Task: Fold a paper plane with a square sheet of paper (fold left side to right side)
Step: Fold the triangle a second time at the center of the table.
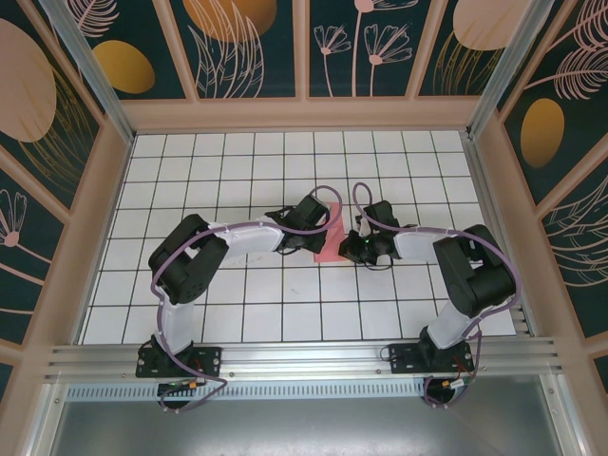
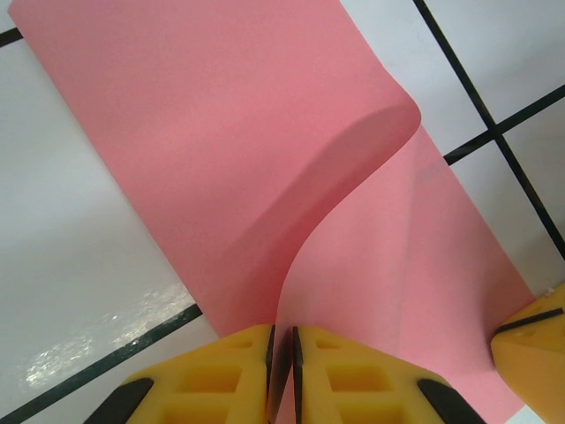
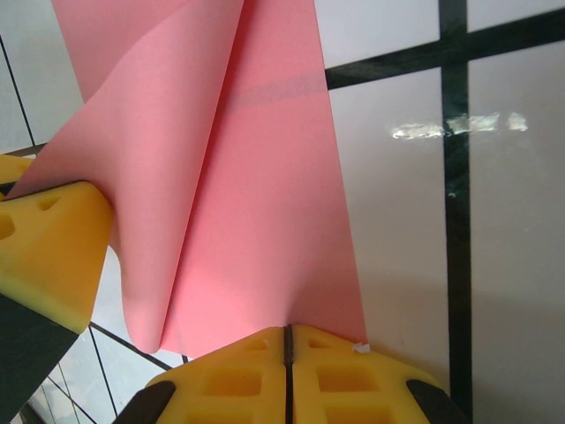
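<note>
The square sheet of paper [image 1: 332,249] is salmon pink and lies on the gridded table between both grippers. One side is lifted and curls over the flat part [image 2: 353,150]. My left gripper [image 2: 282,340] is shut on the raised flap's edge, which runs up between its yellow fingers. In the right wrist view the flap [image 3: 168,177] arches from a left gripper finger [image 3: 44,247] over the flat layer. My right gripper [image 3: 287,334] is shut at the flat layer's near edge, and the paper lies flat under its tips. A right gripper finger [image 2: 538,349] sits at the sheet's corner.
The white table [image 1: 237,285] has black grid lines and is fenced by tan walls [image 1: 90,218] on three sides. Both arms reach toward the middle, left arm [image 1: 190,256] and right arm [image 1: 470,271], with purple cables looping above the wrists.
</note>
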Controlling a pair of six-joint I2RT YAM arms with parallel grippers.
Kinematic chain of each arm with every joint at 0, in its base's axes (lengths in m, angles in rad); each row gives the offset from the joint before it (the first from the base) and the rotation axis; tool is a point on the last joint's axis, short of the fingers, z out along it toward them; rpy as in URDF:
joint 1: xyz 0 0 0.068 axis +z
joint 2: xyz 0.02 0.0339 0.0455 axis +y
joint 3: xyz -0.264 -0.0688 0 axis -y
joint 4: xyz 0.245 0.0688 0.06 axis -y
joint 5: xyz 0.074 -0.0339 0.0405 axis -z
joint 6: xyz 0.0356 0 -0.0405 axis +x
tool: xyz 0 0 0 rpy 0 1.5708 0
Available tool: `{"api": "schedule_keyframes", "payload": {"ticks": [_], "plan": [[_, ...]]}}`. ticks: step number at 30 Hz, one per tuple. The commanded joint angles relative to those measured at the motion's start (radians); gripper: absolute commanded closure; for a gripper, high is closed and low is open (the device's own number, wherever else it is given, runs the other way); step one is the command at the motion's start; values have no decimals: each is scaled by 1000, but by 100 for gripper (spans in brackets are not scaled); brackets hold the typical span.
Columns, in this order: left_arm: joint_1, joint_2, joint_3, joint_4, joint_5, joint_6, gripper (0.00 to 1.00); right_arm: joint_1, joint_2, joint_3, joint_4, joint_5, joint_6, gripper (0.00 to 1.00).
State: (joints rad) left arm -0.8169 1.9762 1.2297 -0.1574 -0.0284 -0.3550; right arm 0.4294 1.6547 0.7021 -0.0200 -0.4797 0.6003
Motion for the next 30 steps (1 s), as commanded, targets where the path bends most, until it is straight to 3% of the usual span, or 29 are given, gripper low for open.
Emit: {"api": "schedule_keyframes", "payload": {"ticks": [1,30], "plan": [[7,20,7,22,-8,17,83,11,56,-7,-82,53,-20,90],[7,62,42,7,-45,20,82,11,62,-6,-96,53,-30,90]]}}
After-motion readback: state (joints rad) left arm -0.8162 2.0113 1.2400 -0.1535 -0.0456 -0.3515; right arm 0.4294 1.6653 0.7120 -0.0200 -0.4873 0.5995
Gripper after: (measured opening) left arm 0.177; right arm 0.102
